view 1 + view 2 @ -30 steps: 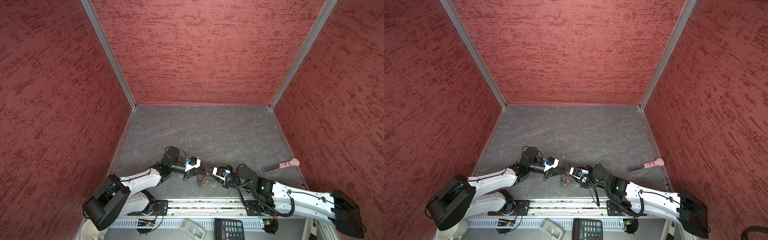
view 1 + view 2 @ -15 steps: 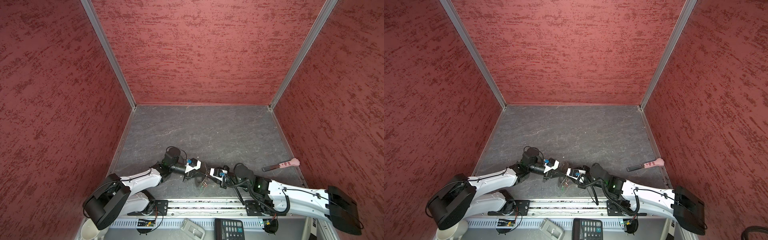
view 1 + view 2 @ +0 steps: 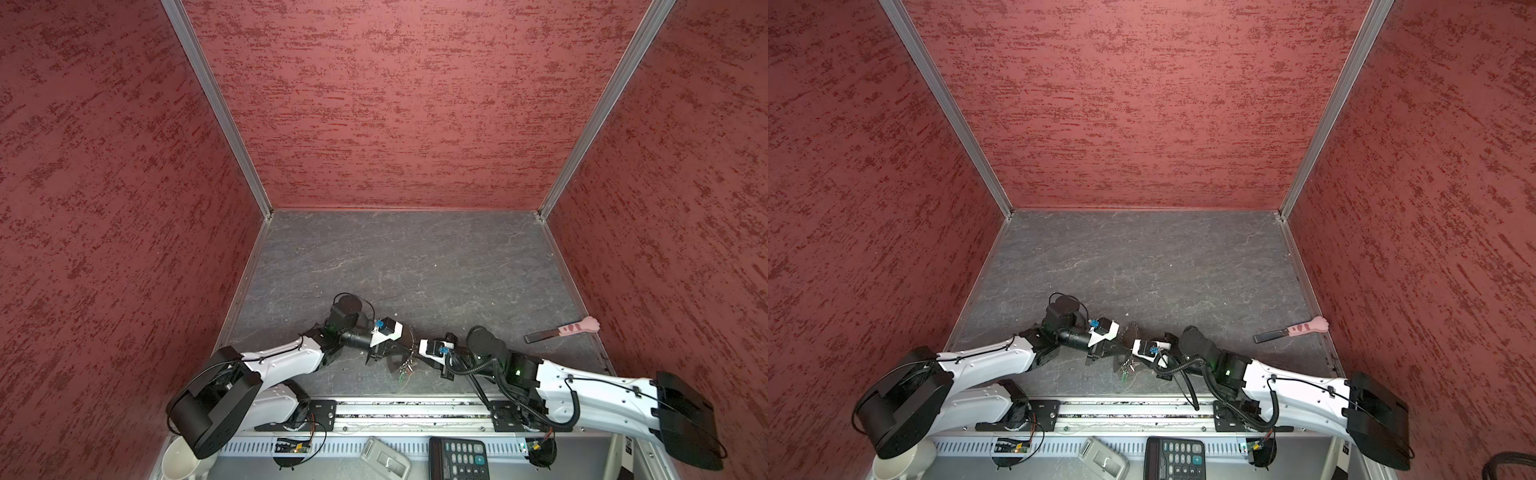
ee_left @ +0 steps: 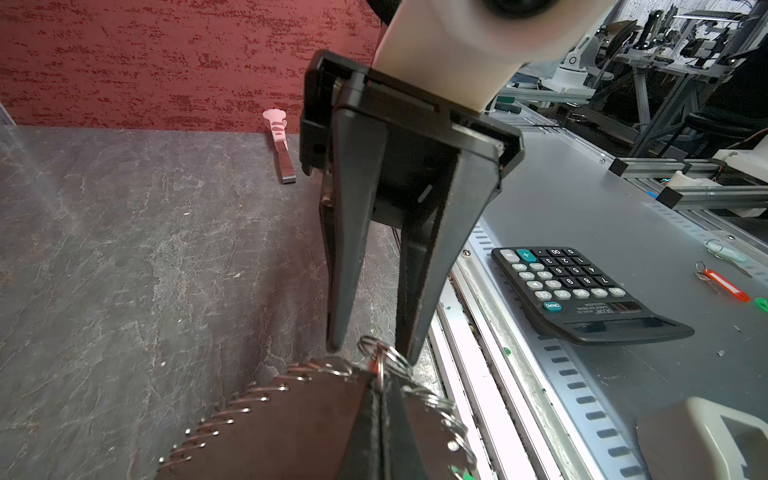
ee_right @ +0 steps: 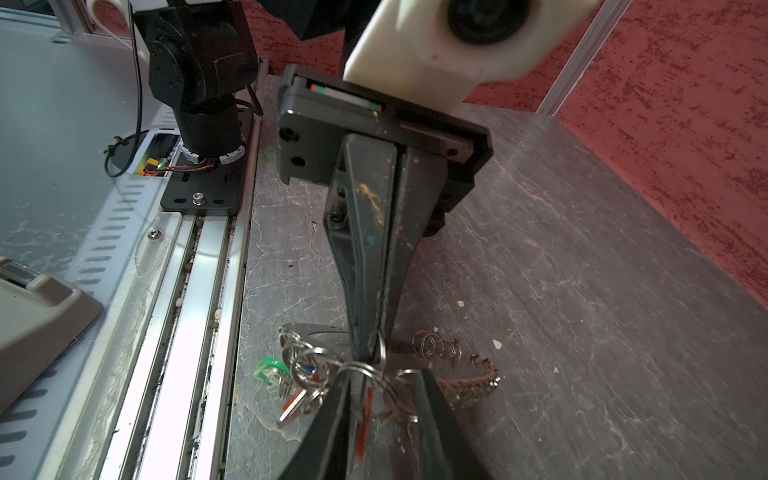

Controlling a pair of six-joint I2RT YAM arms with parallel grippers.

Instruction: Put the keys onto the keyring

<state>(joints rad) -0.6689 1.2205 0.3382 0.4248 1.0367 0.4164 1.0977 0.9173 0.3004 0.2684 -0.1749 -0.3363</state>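
top views: high, looking down, whole scene | wrist views: close, sharing keyring

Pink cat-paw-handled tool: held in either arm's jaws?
No, the pink cat-paw-handled tool lies loose on the grey stone-look table, well apart from both arms.

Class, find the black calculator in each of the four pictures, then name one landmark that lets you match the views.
In a top view: the calculator sits at the bottom edge, right of the middle.
In a top view: the calculator sits at the bottom edge, near the middle.
Left wrist view: it lies on the metal deck.
Right wrist view: not in it.
Shared landmark: the pale grey device, visible in all four views.
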